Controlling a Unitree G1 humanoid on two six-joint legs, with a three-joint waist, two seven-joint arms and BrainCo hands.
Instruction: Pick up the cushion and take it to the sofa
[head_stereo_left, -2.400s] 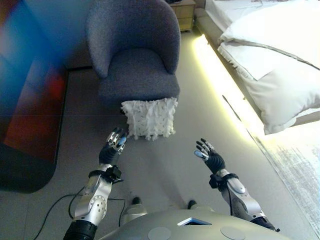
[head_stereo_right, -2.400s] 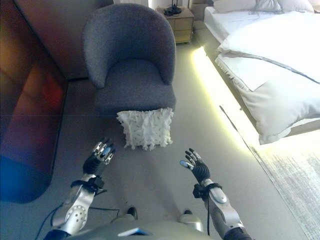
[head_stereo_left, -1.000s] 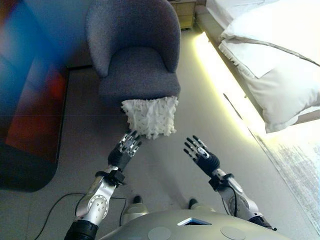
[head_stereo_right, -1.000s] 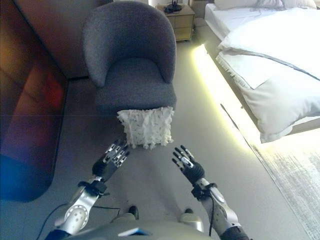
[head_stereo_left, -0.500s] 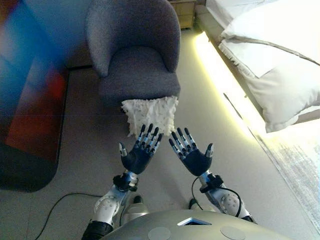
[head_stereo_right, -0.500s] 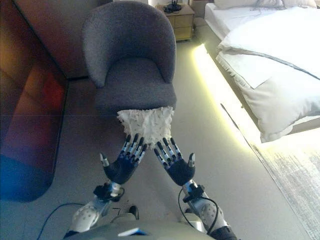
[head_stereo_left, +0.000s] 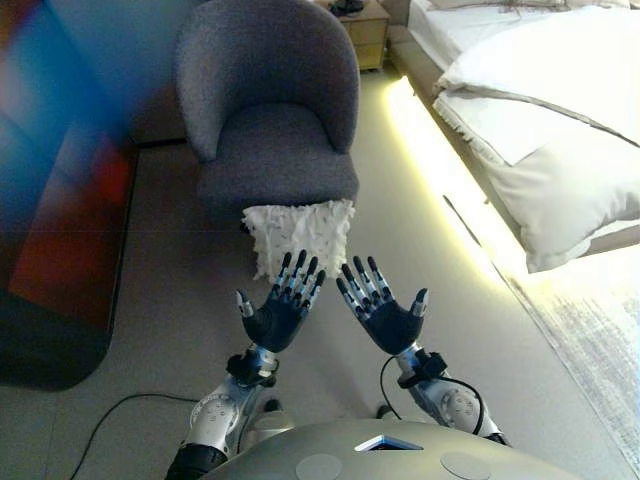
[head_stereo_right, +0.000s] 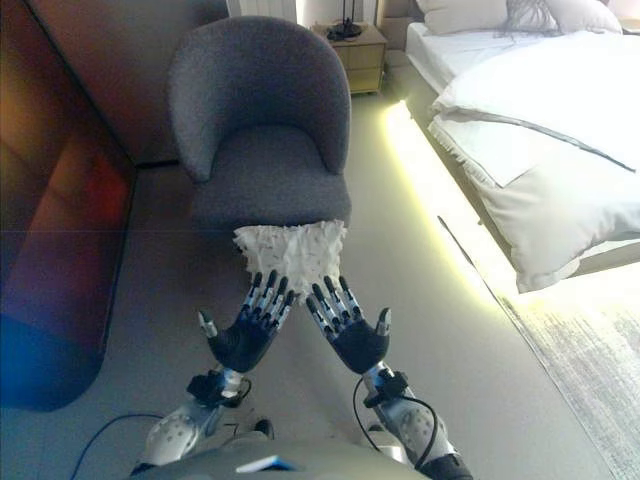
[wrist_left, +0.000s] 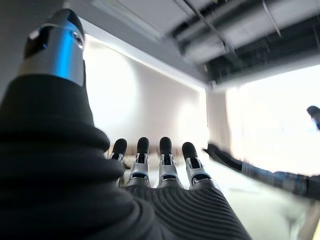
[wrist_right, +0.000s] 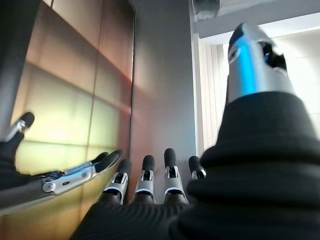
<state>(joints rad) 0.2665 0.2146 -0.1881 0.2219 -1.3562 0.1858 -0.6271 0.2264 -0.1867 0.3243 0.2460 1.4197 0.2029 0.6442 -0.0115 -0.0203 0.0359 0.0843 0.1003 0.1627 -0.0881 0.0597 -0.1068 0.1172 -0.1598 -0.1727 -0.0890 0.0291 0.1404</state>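
Nearest the camera, the left hand (head_stereo_left: 276, 318) and the right hand (head_stereo_left: 388, 318) are held side by side, palms turned upward, with fingers straight and spread and thumbs out to the sides; nothing is held in either. The same straight, empty fingers are confirmed in both wrist views. Just beyond the fingertips, the cushion (head_stereo_left: 298, 232) is seen standing on the floor (head_stereo_left: 160, 300), leaned against the front of the grey armchair (head_stereo_left: 270, 120), which appears to serve as the sofa named in the task. The cushion is white, roughly square and covered in small raised tufts. It is judged to be light and soft, so that it will yield and sag when gripped at one point; the tufted fabric is expected to give good friction and little risk of slipping. A two-handed hold is recommended, one palm on each side edge, pressed inward, or both palms slid under the lower edge. Beyond the armchair a wooden nightstand (head_stereo_right: 358, 45) is visible, and to the right a bed (head_stereo_left: 560, 110) with white bedding.
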